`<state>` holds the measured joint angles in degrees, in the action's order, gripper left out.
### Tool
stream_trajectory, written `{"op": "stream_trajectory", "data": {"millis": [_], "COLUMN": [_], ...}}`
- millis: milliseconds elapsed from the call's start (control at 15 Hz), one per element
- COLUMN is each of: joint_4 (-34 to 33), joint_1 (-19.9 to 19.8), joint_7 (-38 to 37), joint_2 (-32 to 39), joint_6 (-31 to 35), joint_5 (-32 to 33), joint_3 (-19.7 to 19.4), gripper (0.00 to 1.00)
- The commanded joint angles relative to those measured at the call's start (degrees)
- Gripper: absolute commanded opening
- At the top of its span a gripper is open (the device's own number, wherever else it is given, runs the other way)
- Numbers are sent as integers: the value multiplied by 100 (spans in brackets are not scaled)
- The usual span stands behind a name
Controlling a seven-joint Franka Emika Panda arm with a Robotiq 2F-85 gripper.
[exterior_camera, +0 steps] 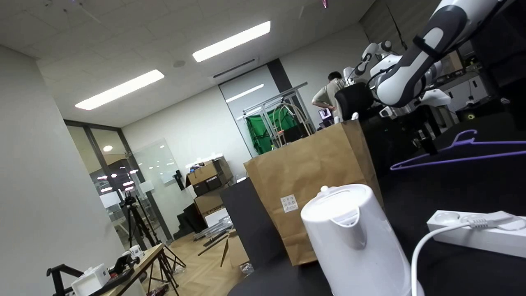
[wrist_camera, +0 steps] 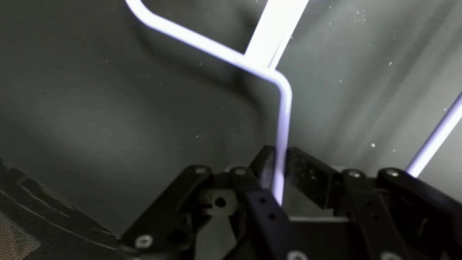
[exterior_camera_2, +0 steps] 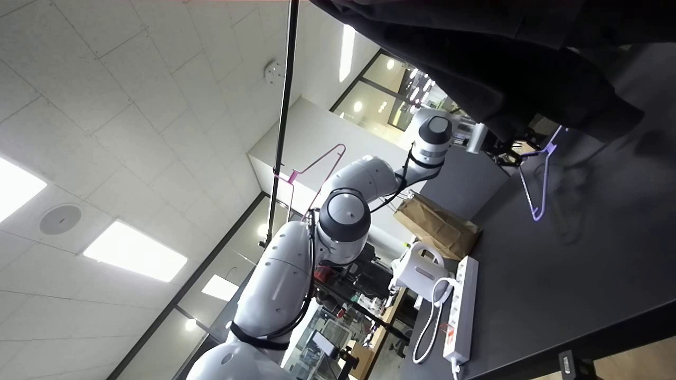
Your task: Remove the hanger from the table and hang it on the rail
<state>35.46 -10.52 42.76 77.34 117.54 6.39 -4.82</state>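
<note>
Gripper [wrist_camera: 280, 155] looks nearly closed, pinching one shoulder bar of purple hanger [wrist_camera: 265, 68] just beside neck. Wrist view: long axis runs upper right, hook upper left; wings stick out either side of grip. Hanger seems just off table [exterior_camera_2: 586, 279], visible edge well apart. Rail [exterior_camera_2: 283, 113] overhead, well apart too, pink hanger [exterior_camera_2: 293, 177] on it. Dark fabric [exterior_camera_2: 486, 68] close by gripper, contact uncertain; paper bag [exterior_camera_2: 435, 227], kettle [exterior_camera_2: 421, 272] farther off. Rise probably needs hook turned rail-ward.

Over there the black worktop [exterior_camera_2: 597, 264] carries a white kettle [exterior_camera: 357, 246], a brown paper bag [exterior_camera: 308, 181] just beside it, and a long white power strip [exterior_camera_2: 461, 314] with a cable [exterior_camera: 415, 263] plugged in.
</note>
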Motion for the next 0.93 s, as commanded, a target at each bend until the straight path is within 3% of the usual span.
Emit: {"op": "stream_trajectory", "data": {"millis": [0, 533, 600, 667, 867], "joint_4": [326, 744, 278, 305, 306], "joint_1": [104, 69, 103, 105, 101], "joint_7": [266, 2853, 2362, 2452, 2450], "joint_2": [-331, -623, -270, -284, -254], "joint_6": [40, 944, 825, 844, 844], "joint_5": [163, 156, 103, 91, 91], "joint_3": [-57, 300, 159, 177, 176], "gripper": [4, 4, 4, 17, 17]}}
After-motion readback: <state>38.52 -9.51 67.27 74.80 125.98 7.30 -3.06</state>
